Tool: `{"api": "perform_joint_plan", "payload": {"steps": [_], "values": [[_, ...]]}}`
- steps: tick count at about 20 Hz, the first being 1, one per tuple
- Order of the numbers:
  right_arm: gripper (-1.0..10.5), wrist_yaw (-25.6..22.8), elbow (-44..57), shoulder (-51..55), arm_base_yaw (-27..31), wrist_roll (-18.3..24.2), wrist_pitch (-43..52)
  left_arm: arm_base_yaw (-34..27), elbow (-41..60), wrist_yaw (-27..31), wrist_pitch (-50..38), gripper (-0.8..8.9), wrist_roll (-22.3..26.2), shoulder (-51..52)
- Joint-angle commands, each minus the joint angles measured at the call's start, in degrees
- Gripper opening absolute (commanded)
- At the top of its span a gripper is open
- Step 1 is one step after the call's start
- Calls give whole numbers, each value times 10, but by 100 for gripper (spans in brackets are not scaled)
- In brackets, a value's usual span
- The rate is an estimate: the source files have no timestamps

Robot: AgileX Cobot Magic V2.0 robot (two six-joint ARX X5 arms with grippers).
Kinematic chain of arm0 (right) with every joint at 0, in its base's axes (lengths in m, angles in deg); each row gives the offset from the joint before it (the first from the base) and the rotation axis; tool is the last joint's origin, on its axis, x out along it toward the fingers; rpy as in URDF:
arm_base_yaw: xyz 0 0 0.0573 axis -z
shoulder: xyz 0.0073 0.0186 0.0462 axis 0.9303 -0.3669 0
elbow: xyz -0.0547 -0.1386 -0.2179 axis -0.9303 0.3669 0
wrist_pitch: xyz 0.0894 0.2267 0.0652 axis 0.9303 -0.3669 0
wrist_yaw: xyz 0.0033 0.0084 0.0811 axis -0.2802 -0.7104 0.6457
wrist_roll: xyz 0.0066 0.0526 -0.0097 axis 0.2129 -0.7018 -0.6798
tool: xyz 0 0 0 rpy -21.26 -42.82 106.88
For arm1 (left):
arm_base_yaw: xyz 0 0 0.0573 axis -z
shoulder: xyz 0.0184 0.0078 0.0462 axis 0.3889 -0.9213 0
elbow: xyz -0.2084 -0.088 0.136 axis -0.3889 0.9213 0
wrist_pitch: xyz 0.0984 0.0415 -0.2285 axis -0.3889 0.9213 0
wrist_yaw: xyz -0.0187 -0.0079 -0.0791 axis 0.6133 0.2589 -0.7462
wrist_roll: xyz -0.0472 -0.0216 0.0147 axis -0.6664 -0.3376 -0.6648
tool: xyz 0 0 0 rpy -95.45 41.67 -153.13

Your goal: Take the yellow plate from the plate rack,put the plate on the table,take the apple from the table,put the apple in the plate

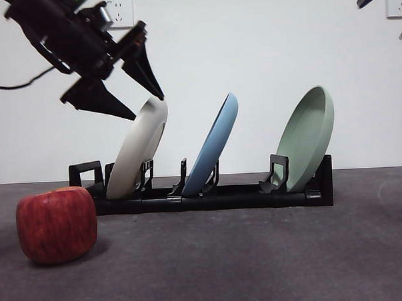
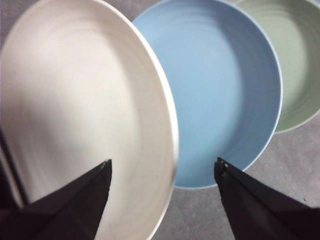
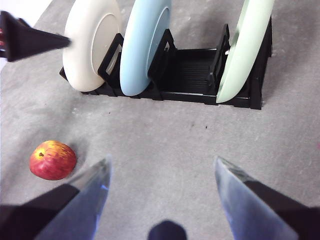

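Two jaws of left gripper [image 1: 148, 107] apart, straddling yellow plate [image 1: 137, 150] rim in plate rack [image 1: 216, 195], ready to clamp; right gripper [image 3: 160, 182] jaws apart, waiting.

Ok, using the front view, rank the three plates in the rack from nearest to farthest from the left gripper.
1. The yellow plate, at the rack's apple end, its top rim right at the left gripper.
2. The light blue plate, in the middle slot.
3. The sage green plate, at the rack's far end.

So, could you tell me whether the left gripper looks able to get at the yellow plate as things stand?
Probably yes. The left gripper hangs open at the yellow plate's top rim, one jaw on each side, and the blue plate stands clear in the next slot.
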Motion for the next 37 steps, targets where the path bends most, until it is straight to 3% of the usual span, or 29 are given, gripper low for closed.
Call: {"api": "perform_joint_plan", "payload": {"steps": [1, 3, 4, 6, 10, 16, 20, 23, 27, 29, 32, 37], "values": [[346, -2, -3, -1, 0, 6, 1, 9, 1, 13, -19, 342, 19, -13], [346, -2, -3, -1, 0, 6, 1, 13, 1, 30, -24, 341, 21, -14], [346, -2, -3, -1, 0, 6, 1, 13, 1, 29, -26, 282, 21, -14], [346, -2, -3, -1, 0, 7, 1, 13, 1, 28, -26, -6, 30, -14], [346, -2, -3, -1, 0, 6, 1, 13, -1, 28, -11, -7, 45, -11], [346, -4, -3, -1, 0, 7, 2, 14, -57, 20, 115, -7, 82, 23], [346, -4, -3, -1, 0, 7, 2, 15, -96, 17, 189, -7, 90, 91], [346, -3, -3, -1, 0, 6, 19, 25, -112, -30, 236, -8, 107, 156], [345, -4, -4, -1, 0, -15, 77, 71, -112, -34, 303, -7, 129, 231], [345, -28, -16, -1, 0, -33, 100, 118, -112, 5, 351, -8, 146, 243], [345, -70, -57, -1, 0, -35, 102, 211, -105, 132, 398, -8, 156, 234], [345, -77, -156, -5, 0, -35, 94, 346, -26, 214, 322, -8, 106, 208]]}}
